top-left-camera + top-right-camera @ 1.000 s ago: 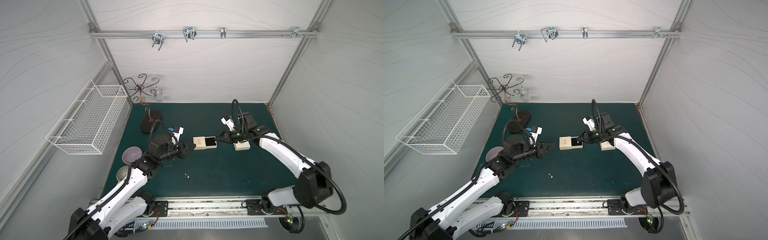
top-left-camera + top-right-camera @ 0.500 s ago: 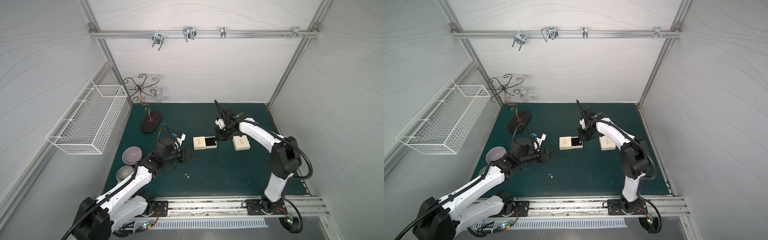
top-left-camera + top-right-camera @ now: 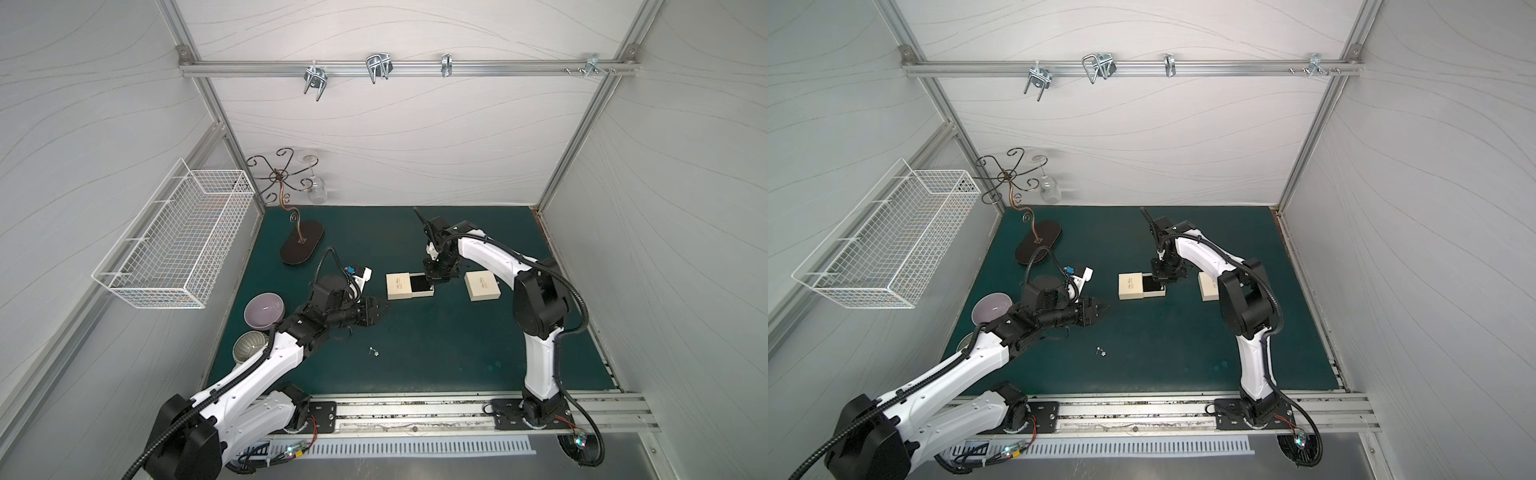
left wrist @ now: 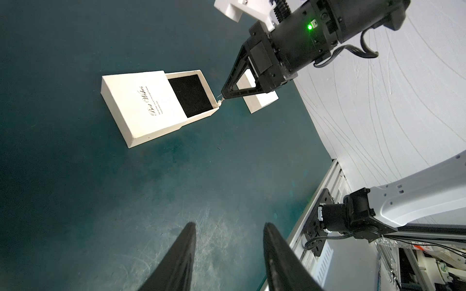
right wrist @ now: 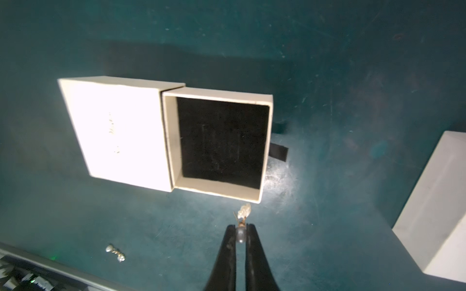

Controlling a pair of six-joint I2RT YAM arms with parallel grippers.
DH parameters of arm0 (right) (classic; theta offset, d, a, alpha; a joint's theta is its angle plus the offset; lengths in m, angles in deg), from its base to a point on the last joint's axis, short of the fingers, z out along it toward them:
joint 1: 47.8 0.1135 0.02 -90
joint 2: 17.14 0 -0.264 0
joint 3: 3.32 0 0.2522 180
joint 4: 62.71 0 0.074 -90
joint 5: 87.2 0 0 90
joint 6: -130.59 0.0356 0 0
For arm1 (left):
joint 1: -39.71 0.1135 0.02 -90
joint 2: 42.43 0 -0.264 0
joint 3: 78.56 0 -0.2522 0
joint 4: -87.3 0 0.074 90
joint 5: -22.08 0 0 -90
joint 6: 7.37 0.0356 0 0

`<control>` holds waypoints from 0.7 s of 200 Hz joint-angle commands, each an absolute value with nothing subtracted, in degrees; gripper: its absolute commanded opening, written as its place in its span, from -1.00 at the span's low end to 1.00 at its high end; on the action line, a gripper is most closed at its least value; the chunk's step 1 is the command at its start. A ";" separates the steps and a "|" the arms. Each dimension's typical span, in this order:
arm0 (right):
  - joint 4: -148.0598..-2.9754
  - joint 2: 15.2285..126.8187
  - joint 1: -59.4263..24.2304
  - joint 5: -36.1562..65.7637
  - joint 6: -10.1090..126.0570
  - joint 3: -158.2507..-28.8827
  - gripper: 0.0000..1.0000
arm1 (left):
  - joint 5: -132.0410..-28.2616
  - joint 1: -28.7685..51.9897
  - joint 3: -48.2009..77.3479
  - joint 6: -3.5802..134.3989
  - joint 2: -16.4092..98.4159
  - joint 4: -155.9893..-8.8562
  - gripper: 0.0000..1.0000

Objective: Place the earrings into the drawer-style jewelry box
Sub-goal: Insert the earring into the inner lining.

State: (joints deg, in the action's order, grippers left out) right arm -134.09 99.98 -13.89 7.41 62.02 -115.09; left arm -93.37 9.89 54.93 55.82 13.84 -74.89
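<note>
While clenched on one earring [image 5: 244, 211] by its thin post, hovers with the right gripper [image 5: 240, 228] just outside a corner of the pulled-out drawer [image 5: 219, 94]; judged mid-carry, not yet over the black velvety lining [image 5: 222, 141]; calls next for a small shift inward, then release. Shows more earrings [image 3: 375, 352] lying on the green mat [image 3: 457, 353] toward its front edge; shows the left gripper [image 4: 229, 225] spread and empty, aimed at the stiff cream jewelry box [image 3: 398, 286] mid-mat.

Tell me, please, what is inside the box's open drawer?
Only its black lining shows; nothing lies on it. The sleeve covers the drawer's inner end, so that part cannot be seen.
</note>
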 commanded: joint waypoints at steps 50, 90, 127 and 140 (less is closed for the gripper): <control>-138.94 104.30 -13.43 4.72 61.98 -119.52 -0.85 | -92.10 9.60 54.66 57.32 11.90 -76.47 -0.05; -139.78 106.27 -13.35 4.51 61.63 -121.54 -0.86 | -91.67 9.58 54.64 57.40 11.63 -76.22 -0.05; -140.70 108.13 -13.12 4.28 61.35 -123.15 -0.87 | -91.30 9.57 54.72 57.58 11.36 -76.13 -0.05; -140.80 108.67 -13.00 4.13 61.33 -123.63 -0.87 | -91.39 9.64 54.72 57.57 11.45 -76.11 -0.05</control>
